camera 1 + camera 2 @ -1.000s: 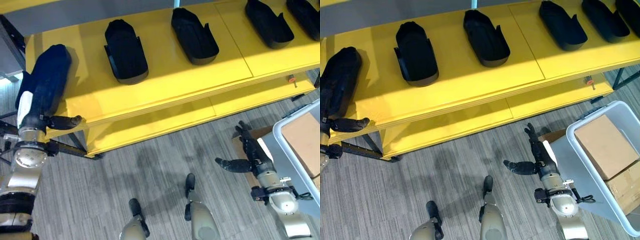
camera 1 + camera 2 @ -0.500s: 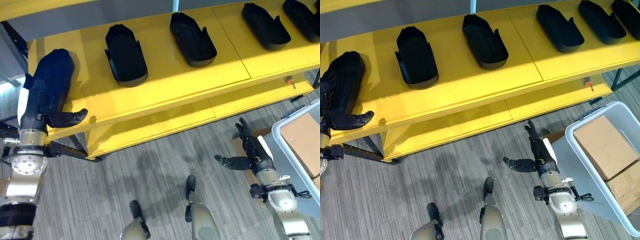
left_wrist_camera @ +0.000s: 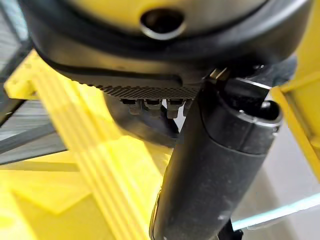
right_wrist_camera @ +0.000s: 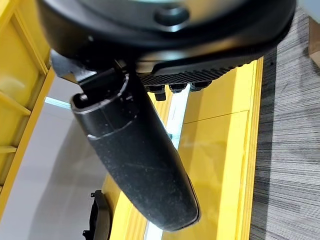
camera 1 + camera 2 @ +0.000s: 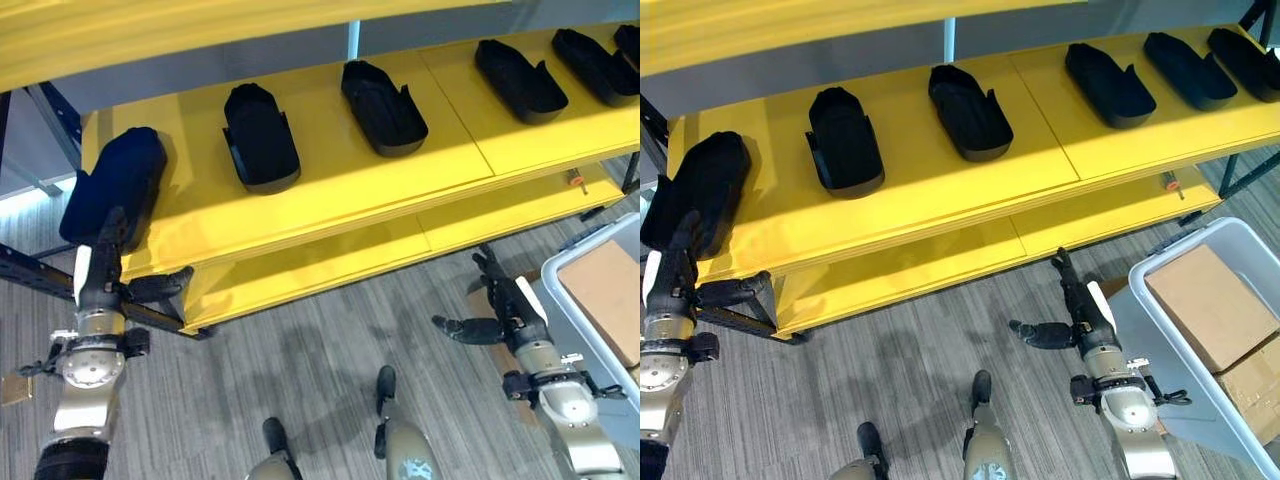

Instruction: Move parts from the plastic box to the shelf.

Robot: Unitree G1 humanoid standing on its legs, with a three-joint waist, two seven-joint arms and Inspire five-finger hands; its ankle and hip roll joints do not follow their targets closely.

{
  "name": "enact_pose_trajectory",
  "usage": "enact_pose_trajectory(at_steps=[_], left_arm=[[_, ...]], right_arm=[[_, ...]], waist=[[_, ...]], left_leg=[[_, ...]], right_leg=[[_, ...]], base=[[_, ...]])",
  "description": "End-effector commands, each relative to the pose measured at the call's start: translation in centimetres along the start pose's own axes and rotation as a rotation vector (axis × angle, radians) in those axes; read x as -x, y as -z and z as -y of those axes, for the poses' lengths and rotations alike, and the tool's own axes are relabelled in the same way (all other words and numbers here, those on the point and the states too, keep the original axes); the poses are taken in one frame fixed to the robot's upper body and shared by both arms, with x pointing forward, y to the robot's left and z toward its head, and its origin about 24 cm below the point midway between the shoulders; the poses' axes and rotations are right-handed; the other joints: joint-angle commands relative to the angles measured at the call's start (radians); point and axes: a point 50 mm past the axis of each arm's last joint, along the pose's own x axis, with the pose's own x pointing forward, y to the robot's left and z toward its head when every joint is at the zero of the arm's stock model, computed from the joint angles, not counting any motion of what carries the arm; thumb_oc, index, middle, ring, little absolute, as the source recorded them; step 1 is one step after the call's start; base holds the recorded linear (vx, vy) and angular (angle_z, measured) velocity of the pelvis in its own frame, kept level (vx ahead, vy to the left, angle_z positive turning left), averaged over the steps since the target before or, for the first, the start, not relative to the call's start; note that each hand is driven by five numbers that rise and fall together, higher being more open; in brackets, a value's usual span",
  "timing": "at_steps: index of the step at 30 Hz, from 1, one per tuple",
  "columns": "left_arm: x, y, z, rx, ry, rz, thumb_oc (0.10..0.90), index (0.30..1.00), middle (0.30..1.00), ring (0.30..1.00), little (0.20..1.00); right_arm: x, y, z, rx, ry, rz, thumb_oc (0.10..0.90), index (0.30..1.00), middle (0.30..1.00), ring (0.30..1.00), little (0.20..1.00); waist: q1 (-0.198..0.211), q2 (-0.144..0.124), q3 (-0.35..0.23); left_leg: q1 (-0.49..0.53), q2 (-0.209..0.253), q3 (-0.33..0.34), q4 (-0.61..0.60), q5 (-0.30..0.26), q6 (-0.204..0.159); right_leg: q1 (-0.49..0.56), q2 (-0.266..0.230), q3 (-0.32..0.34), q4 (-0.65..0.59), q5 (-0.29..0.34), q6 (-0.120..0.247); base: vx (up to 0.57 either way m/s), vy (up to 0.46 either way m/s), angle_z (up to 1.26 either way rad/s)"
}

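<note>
Both hands, left hand (image 5: 110, 285) and right hand (image 5: 500, 310), hang empty, fingers spread; the black part (image 5: 115, 190) overhanging the shelf's (image 5: 330, 195) left end could slip off.

Six black moulded plastic parts (image 5: 845, 140) lie in a row on the yellow shelf board (image 5: 940, 195), the leftmost at its end. The left hand (image 5: 685, 265) hangs just before that end, fingers straight, holding nothing. The right hand (image 5: 1070, 315) is spread above grey carpet, beside the pale plastic box (image 5: 1160, 350) holding a brown cardboard carton (image 5: 1205, 300).
</note>
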Motion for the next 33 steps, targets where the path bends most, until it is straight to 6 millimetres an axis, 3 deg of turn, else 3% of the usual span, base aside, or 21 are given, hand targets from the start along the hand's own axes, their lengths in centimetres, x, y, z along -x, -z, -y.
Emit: enact_pose_trajectory(at_steps=[1, 9, 14, 21, 33], left_arm=[[-2.6, -5.3, -2.9, 0.030, -0.108, 0.218, 0.900, 1.000, 1.000, 1.000, 1.000], [-3.7, -5.0, -1.7, 0.144, -0.101, 0.178, 0.900, 1.000, 1.000, 1.000, 1.000], [-4.3, -6.4, -1.7, 0.181, -0.144, 0.225, 0.900, 1.000, 1.000, 1.000, 1.000], [-4.3, -6.7, -1.3, 0.193, -0.123, 0.238, 0.900, 1.000, 1.000, 1.000, 1.000], [-4.6, -8.1, -2.6, 0.177, -0.182, 0.291, 0.900, 1.000, 1.000, 1.000, 1.000]], right_arm=[[-1.1, -3.7, 2.2, 0.027, 0.094, 0.202, 0.900, 1.000, 1.000, 1.000, 1.000], [-1.0, -3.5, 1.8, 0.021, 0.085, 0.187, 0.900, 1.000, 1.000, 1.000, 1.000], [-1.0, -3.5, 1.8, 0.019, 0.096, 0.187, 0.900, 1.000, 1.000, 1.000, 1.000], [-1.0, -3.4, 1.9, 0.021, 0.096, 0.181, 0.900, 1.000, 1.000, 1.000, 1.000], [-1.0, -3.3, 2.0, 0.026, 0.100, 0.174, 0.900, 1.000, 1.000, 1.000, 1.000]], waist=[[-0.006, -0.006, -0.033], [-0.018, -0.008, -0.035], [-0.026, -0.011, -0.036], [-0.028, -0.006, -0.037], [-0.031, 0.000, -0.046]], left_leg=[[-0.012, -0.044, -0.033, 0.055, -0.092, 0.064], [-0.001, -0.044, -0.028, 0.048, -0.093, 0.065], [-0.002, -0.042, -0.021, 0.053, -0.093, 0.064], [-0.001, -0.043, -0.020, 0.056, -0.097, 0.064], [0.008, -0.046, -0.016, 0.048, -0.100, 0.063]], right_leg=[[0.135, -0.096, -0.076, 0.011, -0.098, 0.118], [0.137, -0.092, -0.070, 0.011, -0.101, 0.117], [0.133, -0.088, -0.064, 0.012, -0.103, 0.118], [0.138, -0.089, -0.062, 0.013, -0.108, 0.118], [0.143, -0.088, -0.062, 0.012, -0.112, 0.119]], base=[[0.00, 0.000, 0.00], [0.00, 0.000, 0.00], [0.00, 0.000, 0.00], [0.00, 0.000, 0.00], [0.00, 0.000, 0.00]])
